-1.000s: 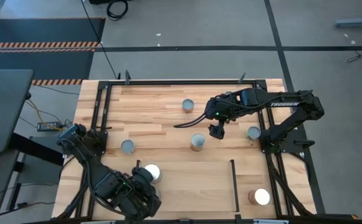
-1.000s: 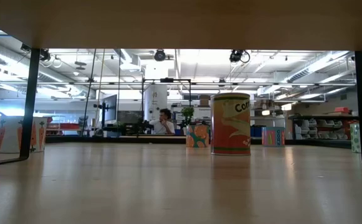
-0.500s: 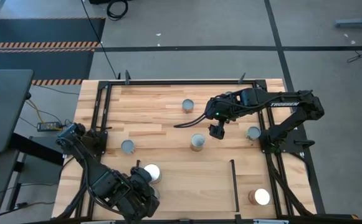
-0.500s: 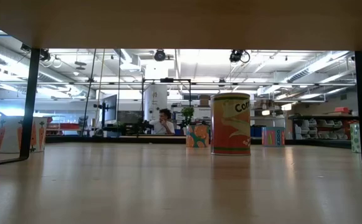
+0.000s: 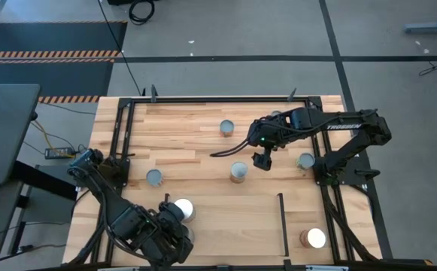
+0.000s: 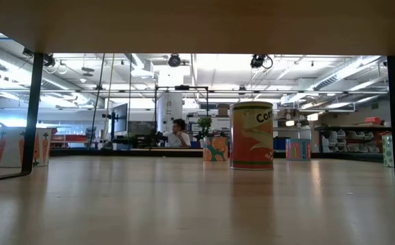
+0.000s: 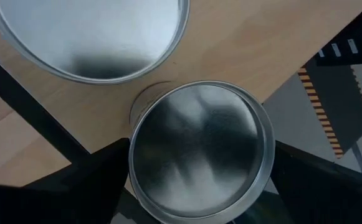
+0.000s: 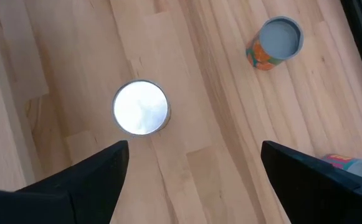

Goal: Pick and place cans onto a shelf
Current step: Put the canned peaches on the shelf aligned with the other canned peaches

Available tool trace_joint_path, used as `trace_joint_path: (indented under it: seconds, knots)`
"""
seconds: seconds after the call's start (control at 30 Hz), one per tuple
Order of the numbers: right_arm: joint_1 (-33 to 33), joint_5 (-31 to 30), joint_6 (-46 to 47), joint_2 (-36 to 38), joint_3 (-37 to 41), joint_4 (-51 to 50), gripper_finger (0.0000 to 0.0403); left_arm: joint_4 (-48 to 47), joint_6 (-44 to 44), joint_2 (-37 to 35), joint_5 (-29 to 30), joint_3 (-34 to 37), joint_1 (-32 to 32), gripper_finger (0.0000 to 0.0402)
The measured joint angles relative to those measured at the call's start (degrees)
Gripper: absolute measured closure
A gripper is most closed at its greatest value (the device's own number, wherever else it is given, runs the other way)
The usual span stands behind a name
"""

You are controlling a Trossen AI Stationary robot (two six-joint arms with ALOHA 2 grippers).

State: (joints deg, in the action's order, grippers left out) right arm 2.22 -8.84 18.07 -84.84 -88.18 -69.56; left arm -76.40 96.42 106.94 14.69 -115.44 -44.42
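Grey floor (image 5: 226,30) with black tape lines, bright ceiling lights (image 6: 350,68), seated person (image 6: 179,134)

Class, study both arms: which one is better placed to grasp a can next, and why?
Left. The left gripper has open fingers either side of a grey-topped can; the right gripper hangs open above bare table, beside a can.

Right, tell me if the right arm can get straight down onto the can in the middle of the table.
Probably yes. The right gripper hovers open just beside the middle can, which stands upright and alone on bare planks, nothing over it. The left gripper is far off, at the near edge.
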Motion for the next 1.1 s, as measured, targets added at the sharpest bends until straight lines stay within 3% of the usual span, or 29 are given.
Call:
trace_joint_path:
  seconds: [0.37,0.63,1.1]
  knots:
    - [0.78,0.00,1.50,-0.02,0.00,0.00,0.0030,0.26,1.30,-0.24,2.46,0.00,-0.80,0.0032]
    - [0.78,0.00,1.28,-0.02,0.00,0.02,0.0030,0.43,1.29,-0.22,3.41,0.00,-1.15,0.0071]
    - [0.78,1.09,1.65,-0.02,-0.01,0.04,0.0030,1.17,-0.13,-0.22,5.28,0.00,-2.14,0.0053]
